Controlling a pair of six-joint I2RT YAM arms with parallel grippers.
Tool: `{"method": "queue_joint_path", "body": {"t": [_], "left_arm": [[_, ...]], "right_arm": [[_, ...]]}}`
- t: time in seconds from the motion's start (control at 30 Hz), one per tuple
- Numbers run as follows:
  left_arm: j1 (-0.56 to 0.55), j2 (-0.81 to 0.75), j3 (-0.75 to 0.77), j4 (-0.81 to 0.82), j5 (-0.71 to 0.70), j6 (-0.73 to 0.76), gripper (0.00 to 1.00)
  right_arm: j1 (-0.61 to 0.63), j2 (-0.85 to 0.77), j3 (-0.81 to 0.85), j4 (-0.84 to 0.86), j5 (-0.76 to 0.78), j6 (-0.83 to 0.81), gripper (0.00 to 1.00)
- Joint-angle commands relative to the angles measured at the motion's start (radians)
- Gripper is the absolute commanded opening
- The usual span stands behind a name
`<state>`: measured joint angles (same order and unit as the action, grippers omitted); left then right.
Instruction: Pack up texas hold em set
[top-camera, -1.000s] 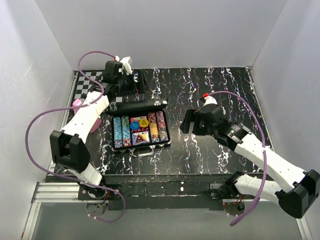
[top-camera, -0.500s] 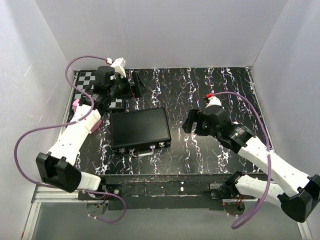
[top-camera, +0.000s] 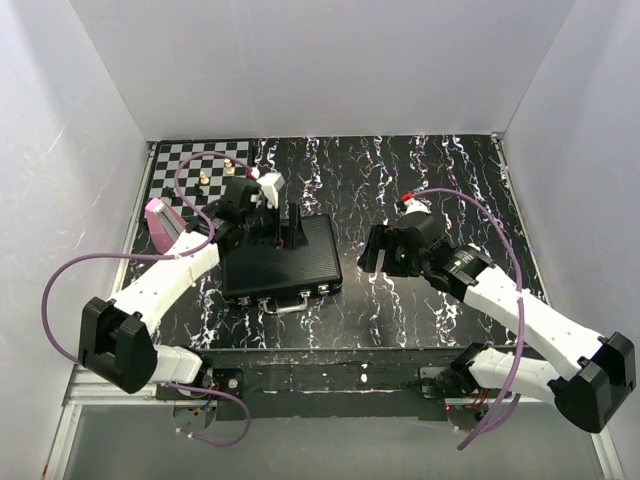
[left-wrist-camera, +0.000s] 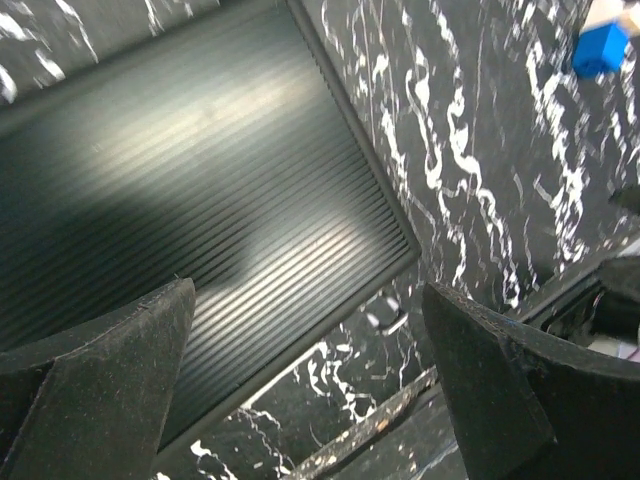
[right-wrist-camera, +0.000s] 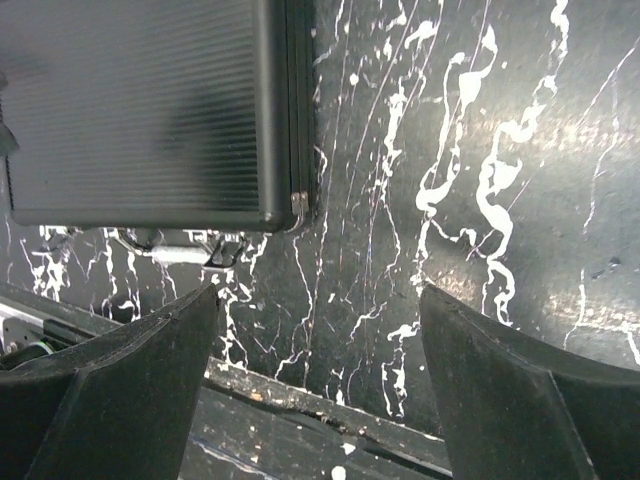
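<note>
The texas hold em set is a black ribbed briefcase (top-camera: 280, 262) lying shut on the marbled table, silver latches and handle (top-camera: 290, 305) facing the near edge. My left gripper (top-camera: 285, 230) hovers over the lid's far part, open and holding nothing. In the left wrist view the ribbed lid (left-wrist-camera: 200, 180) fills the upper left, and the left gripper (left-wrist-camera: 308, 290) spans its corner. My right gripper (top-camera: 372, 252) is open just right of the case, apart from it. In the right wrist view the right gripper (right-wrist-camera: 315, 290) sits over bare table below the briefcase (right-wrist-camera: 140, 110) corner and handle (right-wrist-camera: 190, 255).
A black-and-white chessboard (top-camera: 185, 165) with small pieces lies at the back left. A pink object (top-camera: 160, 215) lies by the left wall. A small blue cube (left-wrist-camera: 600, 48) shows in the left wrist view. White walls enclose three sides of the table.
The briefcase lid, open a second ago with chips showing, is now shut. My left arm swung from behind the case to above its lid. My right gripper edged left and narrowed slightly.
</note>
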<state>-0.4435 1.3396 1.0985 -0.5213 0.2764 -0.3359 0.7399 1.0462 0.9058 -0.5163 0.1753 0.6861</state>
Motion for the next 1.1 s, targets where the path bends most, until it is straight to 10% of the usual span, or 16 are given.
{"method": "queue_joint_path", "body": {"t": [0.0,1.07], "left_arm": [[-0.044,-0.025,-0.075,-0.005,-0.006,0.011,0.98],[-0.135,0.237,-0.203,-0.126,-0.054,-0.042,0.98]], "right_arm": [[-0.001,0.038,-0.027,0.041,-0.069,0.039,0.87],[0.13,0.34,0.001,0.133,-0.04,0.099,0.84]]}}
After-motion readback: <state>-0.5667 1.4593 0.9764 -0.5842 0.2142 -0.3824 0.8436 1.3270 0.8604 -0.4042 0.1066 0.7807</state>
